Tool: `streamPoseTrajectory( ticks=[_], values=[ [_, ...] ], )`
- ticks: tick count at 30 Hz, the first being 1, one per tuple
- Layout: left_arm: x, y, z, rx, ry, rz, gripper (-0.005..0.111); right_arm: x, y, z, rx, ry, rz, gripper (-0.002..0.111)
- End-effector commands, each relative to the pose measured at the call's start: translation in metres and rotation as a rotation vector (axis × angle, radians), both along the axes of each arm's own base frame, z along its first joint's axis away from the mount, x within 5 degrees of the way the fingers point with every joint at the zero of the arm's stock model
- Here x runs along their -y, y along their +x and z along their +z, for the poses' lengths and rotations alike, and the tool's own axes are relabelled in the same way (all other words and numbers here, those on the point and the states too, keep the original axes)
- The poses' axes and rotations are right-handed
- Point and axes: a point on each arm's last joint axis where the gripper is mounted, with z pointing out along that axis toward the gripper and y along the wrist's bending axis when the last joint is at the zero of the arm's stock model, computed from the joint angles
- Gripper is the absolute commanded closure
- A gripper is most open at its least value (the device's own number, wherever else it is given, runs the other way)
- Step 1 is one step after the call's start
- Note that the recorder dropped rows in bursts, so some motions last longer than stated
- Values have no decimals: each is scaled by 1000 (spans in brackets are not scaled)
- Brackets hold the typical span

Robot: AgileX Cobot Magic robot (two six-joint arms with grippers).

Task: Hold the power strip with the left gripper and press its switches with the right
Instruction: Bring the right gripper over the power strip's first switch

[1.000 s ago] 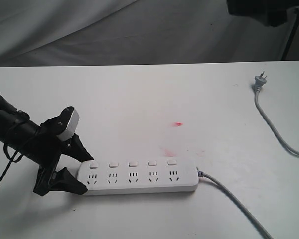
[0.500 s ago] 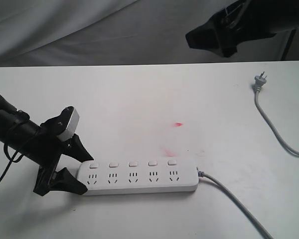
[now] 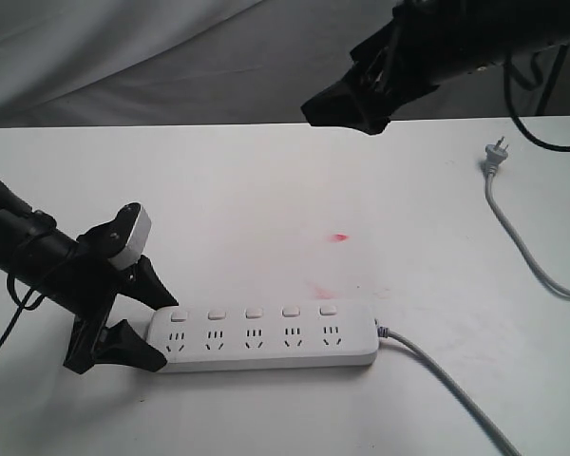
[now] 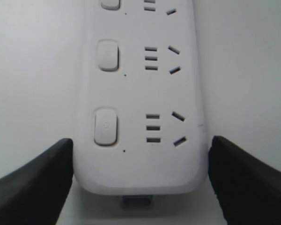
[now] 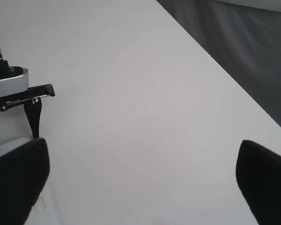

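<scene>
Since a moment ago my right gripper [image 3: 347, 107] has swung further in from the far right corner and now hangs above the back edge of the table [image 3: 266, 180]. It is empty, and its fingers are spread wide in its wrist view.

On the table's near side lies the power strip [image 3: 266, 337], its long axis running side to side. It sits toward me and to the left of the right gripper, well apart from it. My left gripper [image 3: 163, 332] is the nearer one, with a finger on each long side of the strip's left end. I cannot tell whether they pinch it or only flank it.

The strip is a white bar with rounded ends, and its grey cable [image 3: 437, 375] leaves from the right end. Five small square switches [image 3: 254, 312] run along the far side of the sockets, so I judge the press must come down from above.
</scene>
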Motion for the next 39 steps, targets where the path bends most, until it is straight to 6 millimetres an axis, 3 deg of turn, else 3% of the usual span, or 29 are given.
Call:
streamPoseTrajectory(
  ticks=[1,7,19,23,29,33,39],
  values=[
    [1,-1,-1,0,9,-29,56,-20,7,-6,36,-42,112,3],
    [1,-1,-1,0,9,-29,56,-40,16,-34,20,-74,199,3],
    [1,-1,-1,0,9,-29,56,-58,32,-85,-21,-54,297,3],
    [1,-1,-1,0,9,-29,56,-75,35,-101,-19,-71,348,3],
    [1,-1,-1,0,9,-29,56,-107,64,-105,-66,13,475,3],
    [1,-1,-1,0,9,-29,56,-139,61,-121,-61,-56,556,3],
    [1,-1,-1,0,9,-29,56,-152,58,-136,-71,-83,598,3]
  ],
)
